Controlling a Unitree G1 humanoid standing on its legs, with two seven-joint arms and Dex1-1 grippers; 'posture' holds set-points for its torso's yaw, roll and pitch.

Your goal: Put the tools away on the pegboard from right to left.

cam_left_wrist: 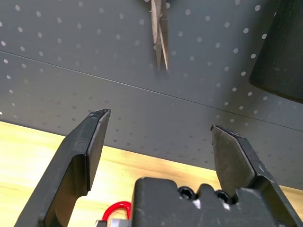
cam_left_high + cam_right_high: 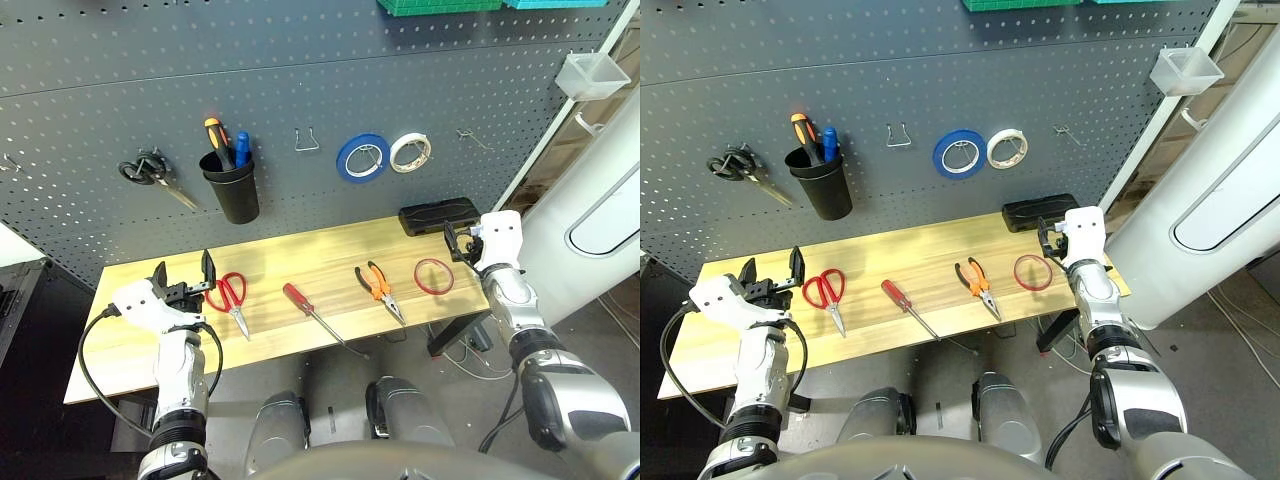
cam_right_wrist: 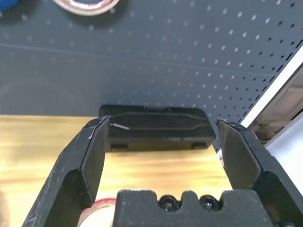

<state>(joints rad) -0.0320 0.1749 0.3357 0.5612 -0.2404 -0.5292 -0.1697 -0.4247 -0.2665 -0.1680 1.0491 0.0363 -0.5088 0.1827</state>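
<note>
Four tools lie in a row on the wooden table (image 2: 130,340): a thin red tape ring (image 2: 434,275) at the right, then orange-and-black-handled pliers (image 2: 380,290), a red-handled screwdriver (image 2: 308,304) and red-handled scissors (image 2: 232,293). The dark grey pegboard (image 2: 300,70) rises behind them. My right gripper (image 2: 455,242) hovers open just right of the ring, with nothing between its fingers (image 3: 85,161). My left gripper (image 2: 184,268) stands open just left of the red scissors (image 1: 116,209), also holding nothing.
On the pegboard hang black-handled scissors (image 2: 150,172), a black cup holder (image 2: 230,185) with tools in it, a bare hook (image 2: 307,140), a blue tape roll (image 2: 362,158), a white tape roll (image 2: 410,152) and another hook (image 2: 470,138). A black case (image 3: 156,127) lies at the table's back right.
</note>
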